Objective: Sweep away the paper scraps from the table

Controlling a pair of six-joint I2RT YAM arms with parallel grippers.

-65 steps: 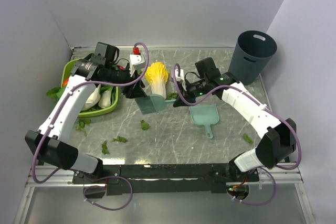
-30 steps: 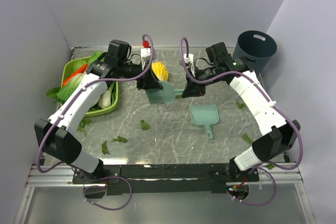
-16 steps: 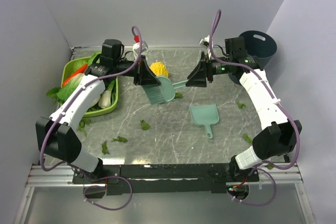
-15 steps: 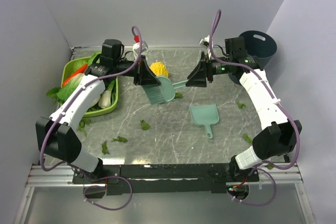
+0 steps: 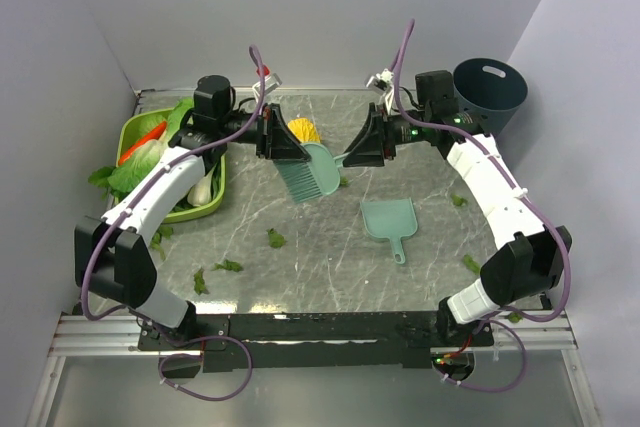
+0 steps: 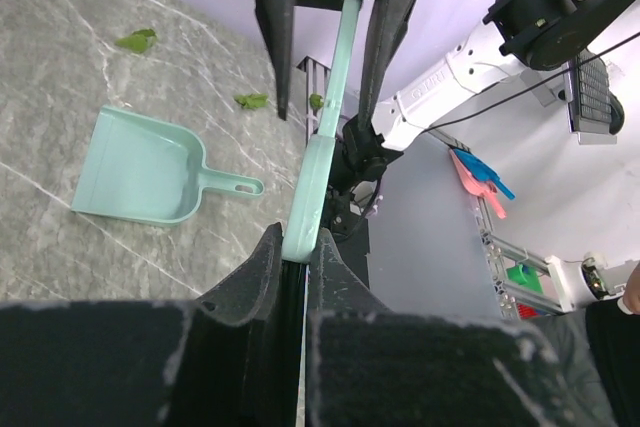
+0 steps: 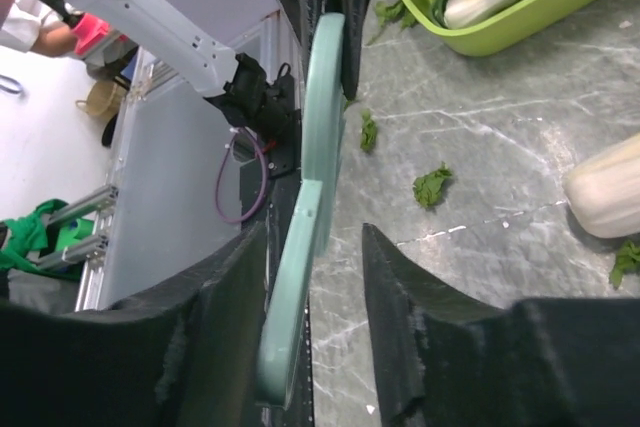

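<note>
Only wrist views show left gripper [image 6: 292, 247] pinching brush [image 6: 322, 142], right gripper [image 7: 312, 234] spread.

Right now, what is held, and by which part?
The left gripper pinches the teal brush by its head; the right gripper only straddles the handle, open.

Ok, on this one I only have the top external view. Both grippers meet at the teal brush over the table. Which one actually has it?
Observer: The left wrist view shows the left gripper clamped on the edge of the brush head.
Operator: And the right one?
Observer: In the right wrist view the right gripper is open. The handle runs through it with a clear gap on one side.
</note>
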